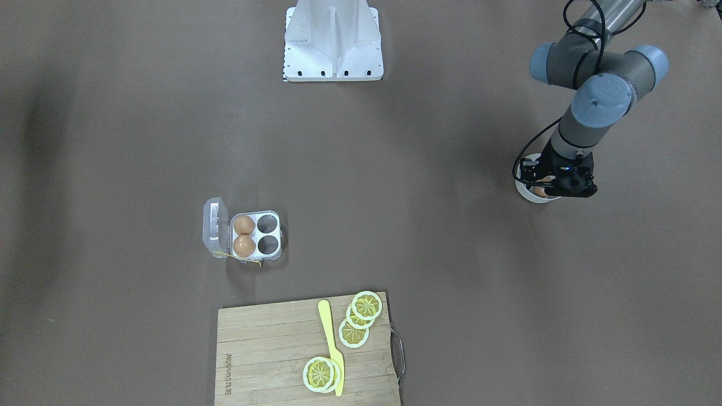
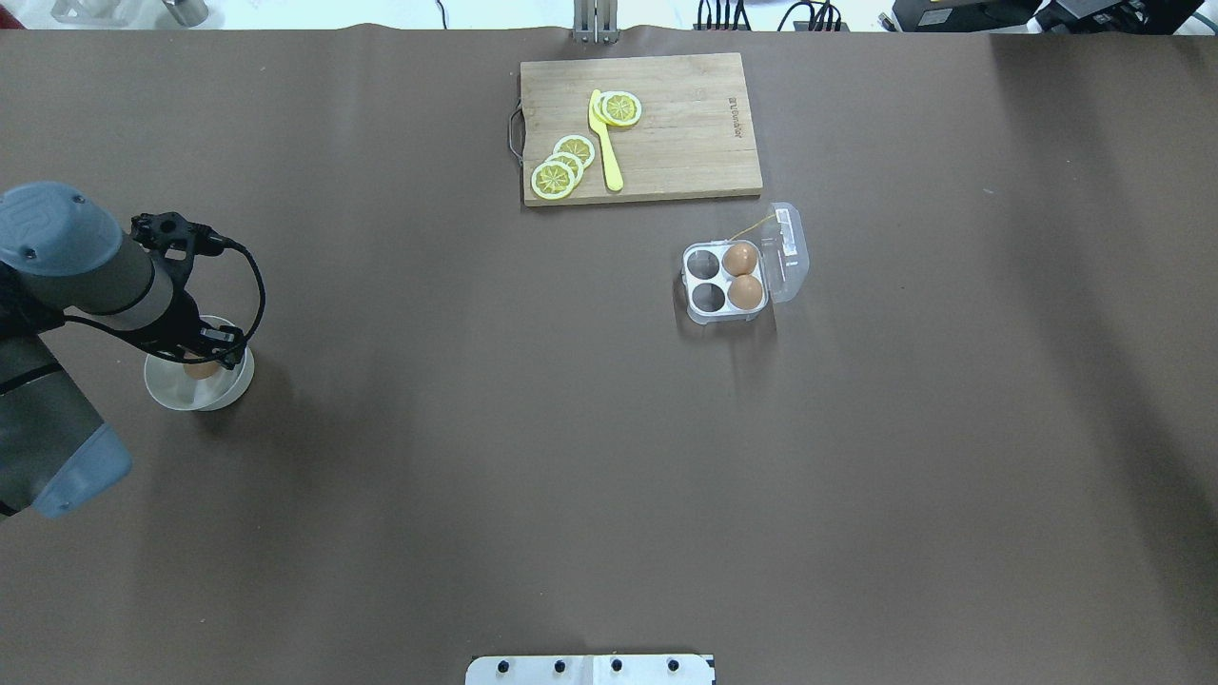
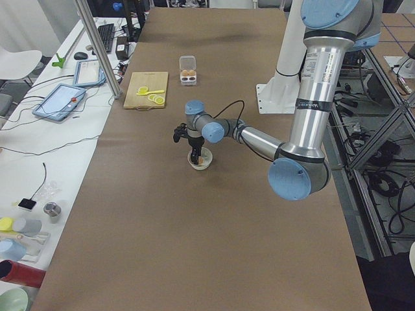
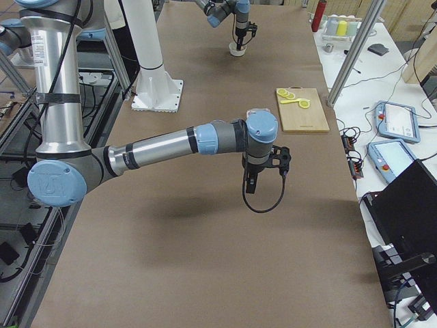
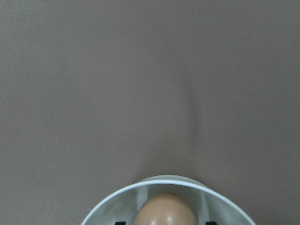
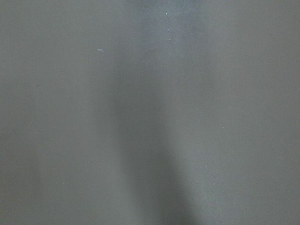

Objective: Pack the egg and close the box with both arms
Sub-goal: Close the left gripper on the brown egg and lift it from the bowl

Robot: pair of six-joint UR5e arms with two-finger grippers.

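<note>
Black left gripper [image 2: 207, 357] inside round white bowl [image 2: 173, 390]
Jaws spread astride the light-brown oval egg [image 5: 166, 209]; right gripper [image 4: 248, 186]: cannot tell if open, aloft.

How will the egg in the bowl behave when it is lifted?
The egg looks smooth and oval, so it may slip or roll in a grip. Its shell is probably fragile; a gentle squeeze seems wise. The walls of the bowl should keep it from rolling away if nudged.

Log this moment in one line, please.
left gripper: open around light-brown egg in round white bowl; clear plastic carton: open, half-full; right gripper: aloft
</note>
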